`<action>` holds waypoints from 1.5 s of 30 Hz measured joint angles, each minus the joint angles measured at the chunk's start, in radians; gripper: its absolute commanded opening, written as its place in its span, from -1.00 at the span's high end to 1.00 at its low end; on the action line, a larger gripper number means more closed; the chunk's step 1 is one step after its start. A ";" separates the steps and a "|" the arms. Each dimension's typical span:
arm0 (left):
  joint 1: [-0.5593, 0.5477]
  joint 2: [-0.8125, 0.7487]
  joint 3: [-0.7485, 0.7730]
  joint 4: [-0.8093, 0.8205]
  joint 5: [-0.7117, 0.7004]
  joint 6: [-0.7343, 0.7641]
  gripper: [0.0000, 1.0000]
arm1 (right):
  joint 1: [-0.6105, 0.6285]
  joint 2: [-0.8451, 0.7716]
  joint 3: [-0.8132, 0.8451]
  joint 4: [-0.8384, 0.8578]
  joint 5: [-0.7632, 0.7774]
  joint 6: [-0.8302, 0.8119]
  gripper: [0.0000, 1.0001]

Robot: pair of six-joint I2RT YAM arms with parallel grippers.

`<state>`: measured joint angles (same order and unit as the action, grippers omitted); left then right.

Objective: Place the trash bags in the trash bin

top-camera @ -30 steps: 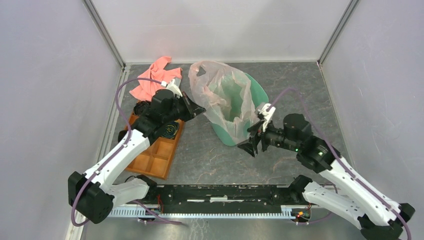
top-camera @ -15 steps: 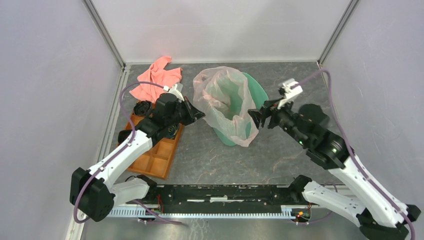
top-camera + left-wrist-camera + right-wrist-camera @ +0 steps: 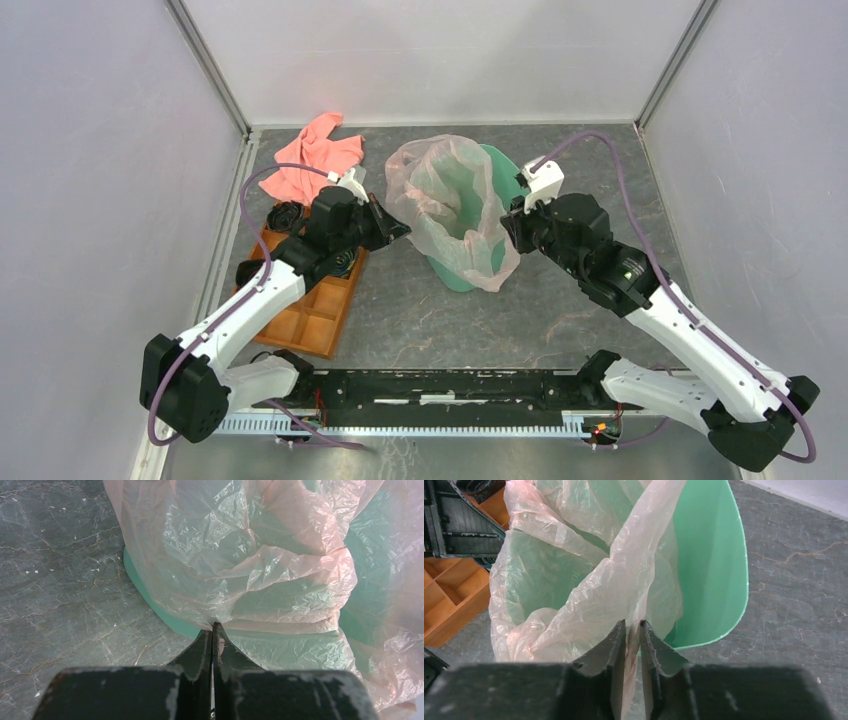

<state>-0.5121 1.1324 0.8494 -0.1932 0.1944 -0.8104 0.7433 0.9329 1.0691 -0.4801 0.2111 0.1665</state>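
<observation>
Gripping trash bag (image 3: 447,196) w/ left gripper (image 3: 213,630) & right gripper (image 3: 633,629), clenched tight on film at opp. edges. Draped across trash bin (image 3: 512,176) mouth, partly inside. Could tear film or tip bin if pulled too hard.

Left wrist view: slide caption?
Left hand shut on the pink bag, draped over the green bin.

The trash bag (image 3: 260,570) is seen as thin, crinkled, glossy translucent film, the trash bin (image 3: 709,555) as smooth, faintly shiny plastic, the table (image 3: 420,310) as matt, veined grey, and the cloth (image 3: 315,155) at upper left as soft, matt fabric.
</observation>
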 measured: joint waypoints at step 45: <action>0.246 -0.055 0.043 -0.040 0.029 0.063 -0.93 | -0.367 0.043 -0.385 0.296 -0.085 -0.090 0.83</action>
<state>-0.2661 1.0779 0.8925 -0.2333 0.2237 -0.7475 0.3767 0.9756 0.6842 -0.1844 0.1257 0.0765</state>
